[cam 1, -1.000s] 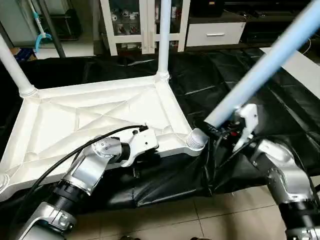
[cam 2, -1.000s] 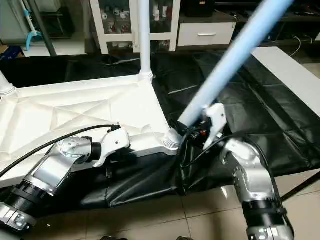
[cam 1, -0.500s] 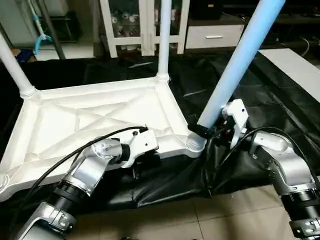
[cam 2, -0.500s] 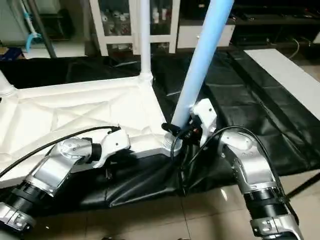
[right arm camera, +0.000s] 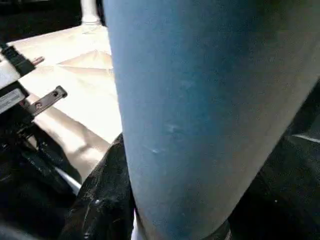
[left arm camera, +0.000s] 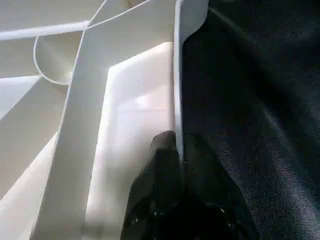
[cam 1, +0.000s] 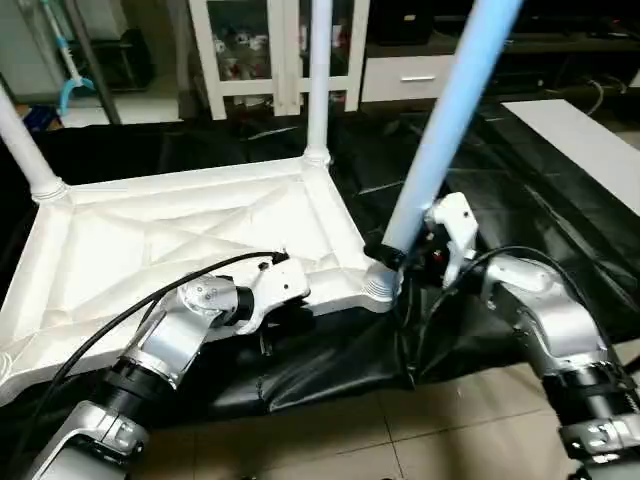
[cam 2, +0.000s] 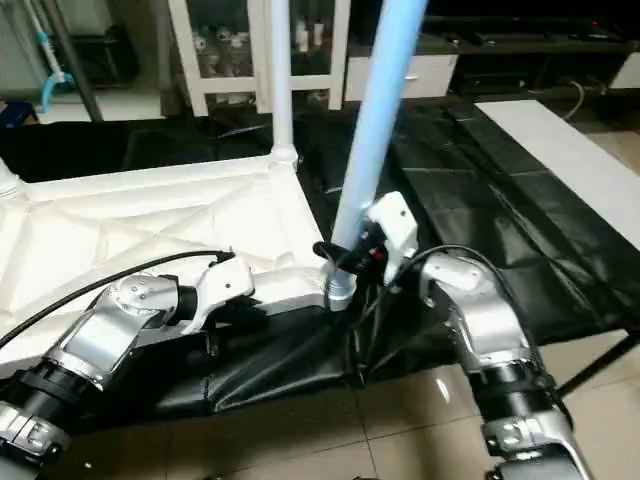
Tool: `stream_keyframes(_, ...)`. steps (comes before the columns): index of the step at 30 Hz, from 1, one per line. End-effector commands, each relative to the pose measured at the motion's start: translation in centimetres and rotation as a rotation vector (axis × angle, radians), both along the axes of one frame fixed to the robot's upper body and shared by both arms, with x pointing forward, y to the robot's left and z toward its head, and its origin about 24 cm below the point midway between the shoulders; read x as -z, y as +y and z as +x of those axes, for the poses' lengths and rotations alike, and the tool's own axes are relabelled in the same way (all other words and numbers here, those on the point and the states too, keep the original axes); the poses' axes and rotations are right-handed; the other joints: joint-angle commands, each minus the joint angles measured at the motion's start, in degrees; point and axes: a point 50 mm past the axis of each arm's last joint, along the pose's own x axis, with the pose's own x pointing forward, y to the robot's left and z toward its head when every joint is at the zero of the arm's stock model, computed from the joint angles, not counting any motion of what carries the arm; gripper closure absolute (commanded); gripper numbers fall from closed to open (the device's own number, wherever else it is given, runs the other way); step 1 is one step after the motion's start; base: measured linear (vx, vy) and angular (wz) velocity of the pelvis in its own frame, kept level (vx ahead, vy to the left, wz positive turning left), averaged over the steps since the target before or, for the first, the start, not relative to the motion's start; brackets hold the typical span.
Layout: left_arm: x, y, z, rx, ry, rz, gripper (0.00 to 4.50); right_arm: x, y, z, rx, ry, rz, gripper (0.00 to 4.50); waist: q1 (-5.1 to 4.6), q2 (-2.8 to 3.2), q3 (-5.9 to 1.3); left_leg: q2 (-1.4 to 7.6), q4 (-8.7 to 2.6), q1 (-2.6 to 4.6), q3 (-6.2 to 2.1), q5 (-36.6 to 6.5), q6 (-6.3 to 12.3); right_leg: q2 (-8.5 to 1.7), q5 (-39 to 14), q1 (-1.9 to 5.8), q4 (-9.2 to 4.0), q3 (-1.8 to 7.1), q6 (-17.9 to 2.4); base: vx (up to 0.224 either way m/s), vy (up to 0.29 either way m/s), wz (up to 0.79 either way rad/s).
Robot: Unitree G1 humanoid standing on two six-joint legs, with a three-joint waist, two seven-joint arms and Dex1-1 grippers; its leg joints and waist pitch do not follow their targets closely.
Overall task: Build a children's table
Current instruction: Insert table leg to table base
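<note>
Black sheet (cam 1: 520, 170) over a table, cabinet (cam 1: 270, 50) at twelve o'clock; the top (cam 1: 180, 240) lies ribs-up on it; two legs (cam 1: 318, 80) already stand in the far sockets; my left gripper (left arm camera: 177, 150) is pinched tight on the top's near rim; my right gripper (cam 1: 400, 252) clasps the third leg (cam 1: 440, 125) just above the socket at three o'clock; I judge threading and a fourth leg remain.

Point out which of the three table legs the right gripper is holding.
The tilted leg at the tabletop's near right corner socket; the right gripper clamps its base. The far-corner leg and left leg stand ungripped.
</note>
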Motion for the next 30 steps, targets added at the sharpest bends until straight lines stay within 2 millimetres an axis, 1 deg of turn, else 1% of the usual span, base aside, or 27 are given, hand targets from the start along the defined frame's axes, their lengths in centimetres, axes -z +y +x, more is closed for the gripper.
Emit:
stream_keyframes(1, -0.1, -0.6, 0.1, 0.01, -0.019, -0.011, 4.5, 5.9, -1.1, -1.9, 0.052, 0.289, -0.104, 2.69, -1.05, 0.34, -0.66, 5.44, -8.14, 3.38, -4.73, -48.56, -9.16, -1.18, -26.83, -1.2, -3.95, -0.16, -4.22, 0.0, 0.0, 0.0)
stream_keyframes(2, -0.2, -0.6, 0.1, 0.008, -0.018, -0.013, 4.5, 6.0, -1.3, -1.7, 0.078, 0.298, -0.112, 2.69, -0.94, 0.34, -0.6, 5.39, -8.29, 3.62, -4.37, -47.96, -8.97, -1.28, -25.46, -1.19, -3.96, -0.21, -4.63, 0.0, 0.0, 0.0)
stream_keyframes(6, -0.2, -0.5, 0.2, 0.0, -0.013, -0.024, 4.5, 6.3, -1.8, -1.4, 0.126, 0.314, -0.14, 2.69, -0.99, 0.48, -0.25, 5.48, -8.72, 3.98, -4.28, -48.16, -9.01, -1.4, -24.99, -0.88, -4.1, -0.7, -5.11, 0.0, 0.0, 0.0)
stream_keyframes(7, -0.4, -0.3, 0.3, -0.006, -0.013, -0.032, 4.5, 6.2, -1.9, -0.9, 0.155, 0.308, -0.16, 2.69, -0.92, 0.6, 0.07, 5.52, -9.16, 4.21, -3.99, -49.41, -9.3, -0.99, -25.04, -0.92, -4.23, -1.05, -4.95, 0.0, 0.0, 0.0)
stream_keyframes(8, -0.5, -0.3, 0.3, -0.008, -0.013, -0.034, 4.5, 6.2, -1.9, -0.8, 0.162, 0.304, -0.164, 2.69, -0.97, 1.17, 0.75, 5.48, -9.74, 4.1, -3.86, -50.75, -9.53, -0.62, -25.43, -1.03, -4.09, -1.51, -4.84, 0.0, 0.0, 0.0)
stream_keyframes(9, -0.6, -0.1, 0.4, -0.011, -0.012, -0.038, 4.5, 5.9, -1.8, -0.5, 0.173, 0.296, -0.166, 2.69, -0.98, 1.05, 0.76, 5.58, -10.41, 3.94, -3.53, -51.5, -9.25, -0.27, -24.93, -0.18, -3.44, -2.14, -5.02, 0.0, 0.0, 0.0)
stream_keyframes(10, -0.6, 0.0, 0.4, -0.012, -0.011, -0.039, 4.5, 5.8, -1.7, -0.4, 0.172, 0.29, -0.159, 2.69, -0.74, 1.45, 0.7, 5.82, -11.8, 3.35, -2.77, -51.85, -9.48, 0.37, -21.28, 0.88, -2.04, -2.61, -5.75, 0.0, 0.0, 0.0)
stream_keyframes(11, -0.6, 0.0, 0.4, -0.012, -0.011, -0.039, 4.5, 5.7, -1.7, -0.4, 0.172, 0.288, -0.156, 2.69, -0.05, 1.67, 0.68, 6.0, -12.98, 3.04, -1.81, -51.08, -9.56, 0.73, -18.2, 1.55, -0.45, -2.69, -6.44, 0.0, 0.0, 0.0)
stream_keyframes(12, -0.6, 0.1, 0.3, -0.013, -0.009, -0.037, 4.5, 5.3, -1.3, -0.2, 0.161, 0.275, -0.13, 2.69, 0.24, 1.71, 0.4, 5.86, -12.95, 3.35, -1.48, -49.52, -9.63, 0.35, -17.53, 1.55, -0.1, -2.35, -6.76, 0.0, 0.0, 0.0)
stream_keyframes(13, -0.5, 0.2, 0.3, -0.013, -0.008, -0.035, 4.5, 5.2, -1.2, -0.2, 0.157, 0.273, -0.125, 2.69, 0.31, 0.69, 0.28, 4.61, -9.61, 5.63, -1.42, -44.03, -9.51, -1.62, -23.14, -1.23, -3.66, -0.77, -7.05, 0.005, -0.052, 0.11)
stream_keyframes(14, -0.5, 0.3, 0.4, -0.017, -0.008, -0.032, 4.5, 5.2, -1.1, -0.3, 0.155, 0.273, -0.125, 2.69, 0.13, 1.06, 1.63, 4.28, -8.02, 6.86, -2.01, -44.7, -8.66, -2.16, -29.89, -3.06, -5.89, -1.15, -6.22, 0.005, -0.052, 0.11)
stream_keyframes(15, -0.5, 0.4, 0.4, -0.02, -0.009, -0.03, 4.5, 5.2, -1.1, -0.3, 0.153, 0.274, -0.126, 2.69, -0.54, 0.37, 1.59, 4.15, -5.55, 6.91, -3.8, -41.31, -4.89, -4.47, -38.29, -1.79, -7.59, -1.23, -3.65, 0.0, 0.0, 0.0)
stream_keyframes(16, -0.5, 0.4, 0.5, -0.022, -0.009, -0.029, 4.5, 5.3, -1.0, -0.5, 0.145, 0.275, -0.126, 2.69, -0.77, 1.26, 2.15, 4.92, -6.53, 6.16, -4.81, -41.89, -4.21, -3.92, -40.4, -0.05, -7.46, -3.21, -1.68, -0.001, 0.039, -0.27)
stream_keyframes(17, -0.5, 0.4, 0.5, -0.023, -0.009, -0.029, 4.5, 5.3, -1.0, -0.5, 0.142, 0.274, -0.127, 2.69, -0.89, 2.87, 2.71, 6.53, -12.58, 2.03, -4.92, -52.66, -7.5, 0.0, -27.1, 4.58, -0.98, -5.97, -2.31, -0.001, 0.039, -0.27)
stream_keyframes(18, -0.6, 0.4, 0.6, -0.03, -0.01, -0.035, 4.5, 5.5, -0.9, -0.8, 0.121, 0.271, -0.138, 2.69, 1.79, 3.14, 2.6, 7.26, -16.75, -3.14, -3.79, -59.43, -9.85, 0.9, -14.07, 9.02, 8.73, -5.76, -4.03, -0.073, 0.029, -0.03)
stream_keyframes(19, -0.6, 0.4, 0.6, -0.037, -0.01, -0.04, 4.5, 5.9, -0.8, -1.2, 0.099, 0.264, -0.161, 2.69, 7.5, 3.18, 2.13, 5.21, -18.16, -4.36, 2.65, -57.43, -11.75, 3.09, -9.76, 7.89, 10.27, -6.2, -4.54, -0.061, -0.071, 0.22)
stream_keyframes(20, -0.5, 0.4, 0.6, -0.04, -0.01, -0.041, 4.5, 6.1, -0.8, -1.4, 0.09, 0.262, -0.172, 2.69, 3.86, -0.87, -0.97, 4.8, -9.39, 4.65, 0.05, -34.6, -13.75, -3.52, -34.98, 2.15, 3.44, -0.79, -4.02, -0.061, -0.071, 0.22)
stream_keyframes(21, -0.5, 0.4, 0.5, -0.041, -0.01, -0.041, 4.5, 6.3, -0.8, -1.5, 0.089, 0.262, -0.178, 2.7, 3.21, -3.01, -0.54, 1.55, 1.85, 9.8, -2.34, -16.52, -11.01, -6.43, -47.23, -3.93, -4.0, 0.4, -2.57, 0.144, -0.19, 0.16)
stream_keyframes(22, -0.5, 0.4, 0.5, -0.042, -0.009, -0.041, 4.5, 6.4, -0.8, -1.5, 0.089, 0.262, -0.18, 2.7, 3.97, -0.39, 1.53, 0.25, 3.82, 1.81, -8.68, 0.53, -2.07, -10.01, -51.01, 2.44, -7.14, 5.97, -6.66, 0.2, -0.1, -0.27)
stream_keyframes(23, -0.4, 0.4, 0.4, -0.041, -0.007, -0.04, 4.5, 6.5, -0.9, -1.6, 0.088, 0.262, -0.188, 2.7, 3.59, -0.46, 2.4, 1.53, 2.28, -2.2, -10.21, 0.58, -3.64, -8.04, -39.8, 6.67, -4.09, 2.42, -10.15, 0.2, -0.1, -0.27)
stream_keyframes(24, -0.4, 0.4, 0.4, -0.041, -0.007, -0.039, 4.5, 6.5, -0.9, -1.6, 0.088, 0.263, -0.191, 2.7, 4.11, -0.07, 1.3, 3.24, -1.68, -0.59, -9.68, -0.43, -5.47, -4.4, -30.34, 6.15, -2.48, 0.92, -11.24, 0.097, 0.064, -0.31)
stream_keyframes(25, -0.3, 0.4, 0.3, -0.04, -0.004, -0.038, 4.5, 6.6, -1.1, -1.7, 0.091, 0.265, -0.199, 2.7, 3.31, 0.56, 0.7, 4.59, -3.57, 1.47, -9.46, -2.09, -6.09, -1.72, -20.35, 4.55, -0.87, -0.1, -12.14, 0.0, 0.0, 0.0)
stream_keyframes(26, -0.3, 0.5, 0.2, -0.039, -0.003, -0.038, 4.5, 6.7, -1.3, -1.8, 0.099, 0.269, -0.2, 2.7, 1.33, 1.45, 1.01, 7.37, -5.79, 3.52, -9.99, -12.54, -2.91, -1.27, -4.81, 3.12, 0.85, 1.11, -14.82, 0.0, 0.0, 0.0)
stream_keyframes(27, -0.3, 0.5, 0.2, -0.038, -0.003, -0.039, 4.5, 6.7, -1.3, -1.8, 0.101, 0.27, -0.199, 2.7, 1.01, 1.75, 0.71, 6.84, -5.69, 3.47, -9.23, -14.72, -2.39, -1.91, -3.33, 3.63, 0.54, 1.43, -16.07, -0.025, -0.016, 0.23)
stream_keyframes(28, -0.3, 0.5, 0.1, -0.029, 0.003, -0.042, 4.5, 6.8, -1.4, -1.8, 0.106, 0.272, -0.2, 2.7, 0.83, 1.88, 0.63, 6.01, -5.53, 3.09, -7.82, -16.47, -1.4, -2.44, -3.51, 3.99, -0.26, 1.81, -17.41, 0.0, 0.0, 0.0)
stream_keyframes(29, -0.2, 0.6, 0.1, -0.022, 0.008, -0.043, 4.5, 6.8, -1.5, -1.8, 0.107, 0.271, -0.201, 2.7, 0.86, 1.57, 0.8, 5.85, -5.56, 2.63, -6.84, -16.02, -0.54, -2.7, -5.64, 4.21, -0.78, 1.91, -17.38, 0.0, 0.0, 0.0)
stream_keyframes(30, -0.2, 0.6, 0.0, -0.016, 0.009, -0.042, 4.5, 6.8, -1.5, -1.9, 0.106, 0.271, -0.202, 2.7, 0.84, 1.37, 0.76, 5.81, -5.59, 2.43, -6.54, -15.81, -0.41, -2.76, -7.3, 4.36, -1.03, 1.9, -16.98, 0.0, 0.0, 0.0)
